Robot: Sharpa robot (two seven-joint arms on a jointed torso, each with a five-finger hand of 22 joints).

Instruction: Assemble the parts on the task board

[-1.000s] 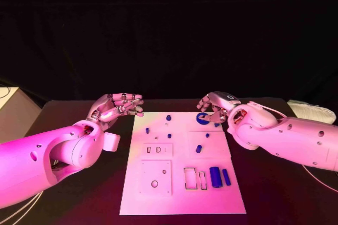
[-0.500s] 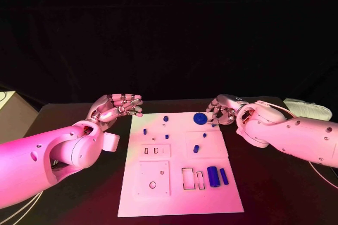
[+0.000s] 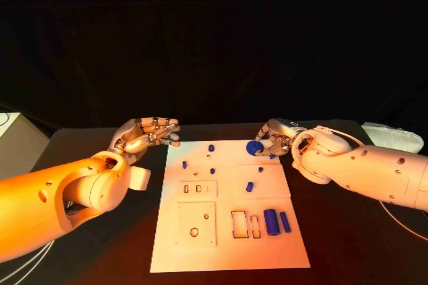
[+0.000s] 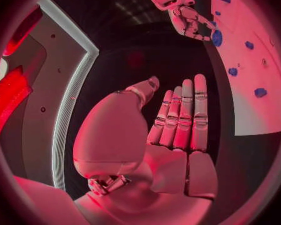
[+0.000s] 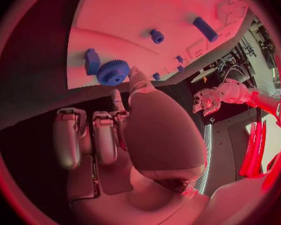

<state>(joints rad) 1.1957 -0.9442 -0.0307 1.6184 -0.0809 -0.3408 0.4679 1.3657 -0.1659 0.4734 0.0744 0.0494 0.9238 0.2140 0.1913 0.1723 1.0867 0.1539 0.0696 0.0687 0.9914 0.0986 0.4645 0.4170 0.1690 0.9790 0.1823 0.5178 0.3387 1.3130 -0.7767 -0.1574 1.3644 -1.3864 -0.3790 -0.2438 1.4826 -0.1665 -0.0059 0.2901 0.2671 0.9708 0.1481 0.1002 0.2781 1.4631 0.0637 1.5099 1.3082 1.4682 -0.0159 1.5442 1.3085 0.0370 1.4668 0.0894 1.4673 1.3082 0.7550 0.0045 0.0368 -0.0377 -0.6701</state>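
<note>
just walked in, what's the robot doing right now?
It is working on the white task board, which carries small blue parts. The right hand is at the board's far right corner, its fingers at a blue gear; whether it grips the gear or only touches it is unclear. The left hand hangs off the board's far left corner, holding nothing. Two blue cylinders lie near the board's right edge, untouched.

R hand [image 3: 276, 138] now sits just off the task board's [image 3: 227, 248] far R corner, fingers close by the blue gear [image 3: 254, 147]; 1 s ago it covered part of the gear. Gear now shows almost in full. Whether fingertips touch it: cannot tell.
</note>
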